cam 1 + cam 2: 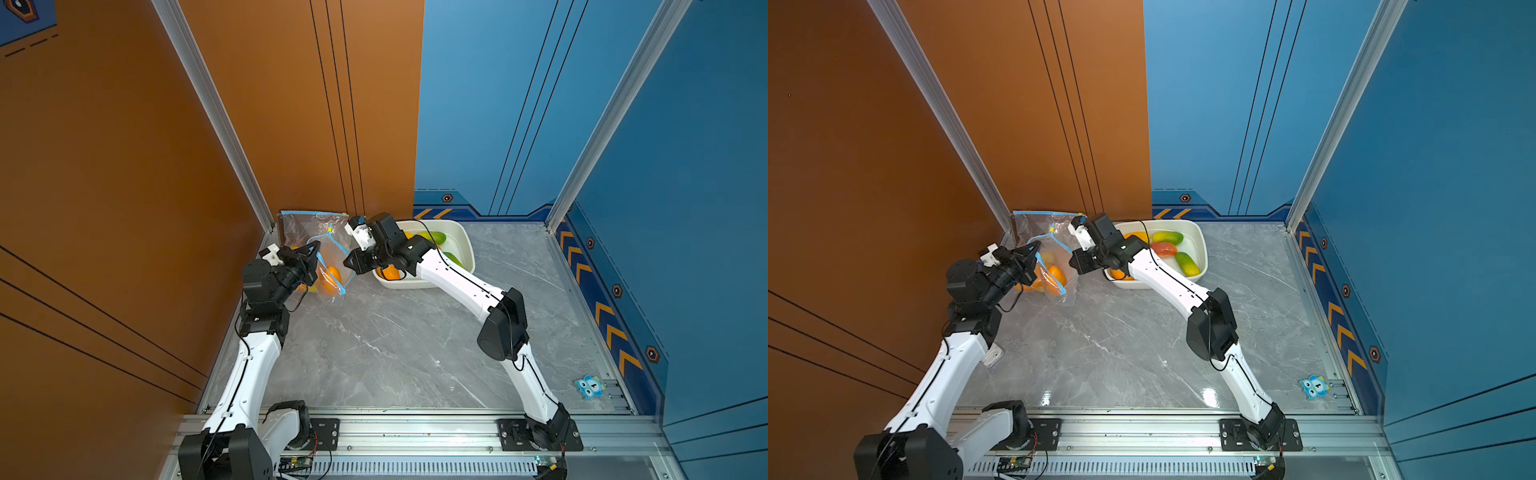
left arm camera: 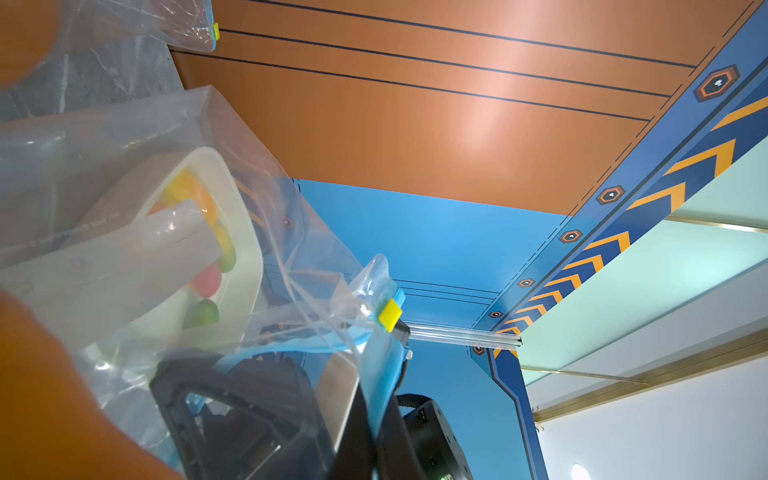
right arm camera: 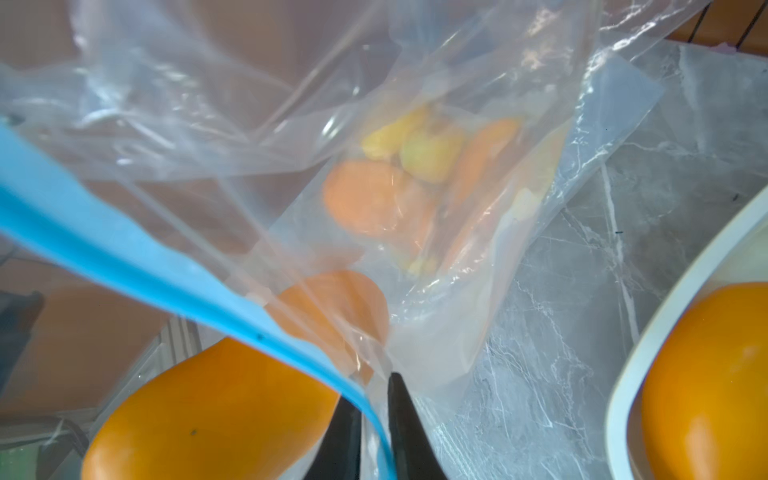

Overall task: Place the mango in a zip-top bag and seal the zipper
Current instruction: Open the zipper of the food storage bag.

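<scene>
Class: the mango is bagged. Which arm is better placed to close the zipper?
Probably left: the yellow slider sits just beyond the left tool, while the right tool pinches the blue strip.

Both top views look steeply down from high above the front rail (image 1: 415, 434) onto the whole table (image 1: 395, 353), and are nearly alike. The left wrist view sits well above the table and very near the bag (image 2: 124, 166), facing about level through its film toward the wall (image 2: 415, 124). The right wrist view looks down into the bag at close range, and both wrist views share the bag and the tub (image 3: 648, 345).
</scene>
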Robot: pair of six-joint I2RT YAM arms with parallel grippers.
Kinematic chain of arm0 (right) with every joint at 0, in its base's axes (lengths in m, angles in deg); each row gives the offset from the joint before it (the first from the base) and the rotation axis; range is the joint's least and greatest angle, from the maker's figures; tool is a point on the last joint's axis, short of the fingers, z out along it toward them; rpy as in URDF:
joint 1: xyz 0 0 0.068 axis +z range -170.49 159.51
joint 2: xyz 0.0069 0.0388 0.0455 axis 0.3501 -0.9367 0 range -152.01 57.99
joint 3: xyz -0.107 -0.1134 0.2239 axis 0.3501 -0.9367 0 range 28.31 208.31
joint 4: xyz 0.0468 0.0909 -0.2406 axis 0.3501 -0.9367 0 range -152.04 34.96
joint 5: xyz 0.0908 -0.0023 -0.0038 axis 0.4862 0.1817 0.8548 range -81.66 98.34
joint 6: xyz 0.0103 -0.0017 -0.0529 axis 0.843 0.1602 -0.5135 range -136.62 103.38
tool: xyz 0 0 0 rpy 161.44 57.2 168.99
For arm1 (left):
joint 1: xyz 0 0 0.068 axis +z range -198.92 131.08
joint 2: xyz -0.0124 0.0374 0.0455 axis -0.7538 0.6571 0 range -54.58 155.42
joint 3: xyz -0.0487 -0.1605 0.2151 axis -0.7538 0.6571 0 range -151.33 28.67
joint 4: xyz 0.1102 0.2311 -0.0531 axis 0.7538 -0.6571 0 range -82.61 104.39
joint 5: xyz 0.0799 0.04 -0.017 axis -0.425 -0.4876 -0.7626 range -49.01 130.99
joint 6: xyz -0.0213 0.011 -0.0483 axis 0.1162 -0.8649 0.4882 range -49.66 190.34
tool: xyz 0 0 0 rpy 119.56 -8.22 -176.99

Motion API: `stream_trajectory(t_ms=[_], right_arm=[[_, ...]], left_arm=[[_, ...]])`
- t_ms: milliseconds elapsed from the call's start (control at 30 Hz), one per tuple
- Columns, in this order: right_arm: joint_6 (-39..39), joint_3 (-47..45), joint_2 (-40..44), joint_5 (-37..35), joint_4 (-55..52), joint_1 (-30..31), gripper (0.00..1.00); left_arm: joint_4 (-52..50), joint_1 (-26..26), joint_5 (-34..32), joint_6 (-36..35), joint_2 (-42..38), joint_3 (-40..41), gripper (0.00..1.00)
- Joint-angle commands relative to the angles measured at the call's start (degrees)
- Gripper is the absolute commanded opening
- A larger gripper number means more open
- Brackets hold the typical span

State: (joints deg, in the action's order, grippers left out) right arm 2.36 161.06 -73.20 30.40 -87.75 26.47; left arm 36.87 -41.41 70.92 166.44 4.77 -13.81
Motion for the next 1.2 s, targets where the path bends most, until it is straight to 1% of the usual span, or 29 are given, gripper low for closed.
stream_trajectory(t_ms=[0, 67, 100, 167, 200, 233, 300, 333, 400, 500, 533, 567, 633, 667, 700, 733, 767, 833, 900, 967, 1033, 1100, 1133, 1167], right_arm=[[2.6, 4.3, 6.1, -1.1, -2.1, 1.3, 0.00], [3.1, 7.0, 7.2, -1.8, -2.8, 2.7, 0.00], [3.4, 7.9, 7.3, -1.8, -3.3, 2.6, 0.00], [6.3, 10.4, 7.4, -2.8, -6.9, 1.6, 0.00], [6.8, 9.6, 8.7, 0.1, -7.2, 1.5, 0.00], [6.5, 8.2, 10.3, 0.9, -6.5, 2.0, 0.00], [3.5, 5.8, 13.9, -4.5, -6.5, 3.2, 0.00], [3.2, 5.0, 15.6, -5.5, -6.2, 3.4, 0.00], [1.9, 3.0, 19.0, -5.2, -4.6, 3.4, 0.00], [0.8, -1.5, 22.7, -13.4, -2.1, 2.5, 0.00], [1.4, -2.5, 22.3, -13.4, -2.1, 1.5, 0.01], [2.2, -2.8, 21.5, -11.9, -2.7, 0.4, 0.05], [5.2, -3.8, 19.0, -5.5, -3.2, -1.6, 0.11], [5.8, -4.2, 17.9, -3.6, -3.2, -1.8, 0.17], [6.0, -4.3, 16.5, -2.0, -3.2, -1.7, 0.22], [6.0, -4.0, 15.3, -0.4, -3.3, -1.5, 0.23], [5.6, -4.1, 14.6, 1.6, -3.3, -1.5, 0.28], [5.1, -3.9, 14.0, 4.5, -3.3, -1.8, 0.44], [2.8, -5.7, 15.4, 4.4, -3.3, -2.9, 0.62], [0.7, -9.4, 18.0, 3.2, -3.0, -4.6, 0.68], [-1.6, -15.7, 22.5, 4.8, 0.3, -6.3, 0.72], [-4.1, -22.4, 27.3, 6.2, 4.4, -9.5, 0.75], [-4.5, -25.2, 29.2, 3.9, 6.0, -10.8, 0.77], [-4.4, -27.1, 30.4, 2.8, 6.8, -12.1, 0.77]], left_arm=[[0.9, 1.2, -1.3, -5.6, -0.6, 0.9, 0.00], [1.0, 1.8, -0.9, -7.6, -0.8, 1.5, 0.00], [1.0, 2.0, -1.0, -8.4, -1.3, 1.9, 0.00], [1.0, 3.0, -1.8, -9.7, -3.0, 2.9, 0.00], [1.0, 3.6, -1.8, -10.4, -4.0, 3.4, 0.00], [1.0, 4.4, -1.8, -11.2, -5.1, 3.7, 0.00], [0.9, 5.8, -1.9, -12.8, -6.8, 4.4, 0.00], [0.9, 6.5, -1.6, -13.2, -7.3, 4.6, 0.00], [1.1, 7.7, -0.6, -13.6, -7.9, 4.5, 0.00], [1.0, 8.3, 0.3, -14.7, -8.6, 3.8, 0.00], [0.9, 8.2, 0.5, -15.1, -8.6, 3.3, 0.00], [1.0, 8.0, 0.7, -15.4, -8.4, 2.8, 0.00], [1.0, 7.2, 1.4, -16.2, -8.0, 1.5, 0.00], [0.9, 6.9, 1.7, -16.4, -7.7, 1.0, 0.00], [0.9, 6.5, 2.2, -16.6, -7.5, 0.5, 0.00], [1.0, 6.1, 2.6, -17.2, -7.3, -0.1, 0.00], [0.9, 5.9, 3.1, -18.2, -7.2, -0.6, 0.00], [0.9, 5.4, 3.9, -18.8, -7.0, -1.3, 0.00], [0.2, 5.0, 5.4, -20.7, -6.1, -2.4, 0.00], [-1.9, 3.9, 6.0, -23.0, -5.1, -3.0, 0.00], [-1.9, 2.4, 5.9, -24.5, -4.1, -2.1, 0.00], [-1.9, 1.2, 5.5, -26.1, -3.1, -1.4, 0.00], [-2.0, 0.5, 5.3, -26.6, -2.5, -1.1, 0.00], [-2.0, 0.0, 5.0, -27.2, -1.9, -0.9, 0.00]])
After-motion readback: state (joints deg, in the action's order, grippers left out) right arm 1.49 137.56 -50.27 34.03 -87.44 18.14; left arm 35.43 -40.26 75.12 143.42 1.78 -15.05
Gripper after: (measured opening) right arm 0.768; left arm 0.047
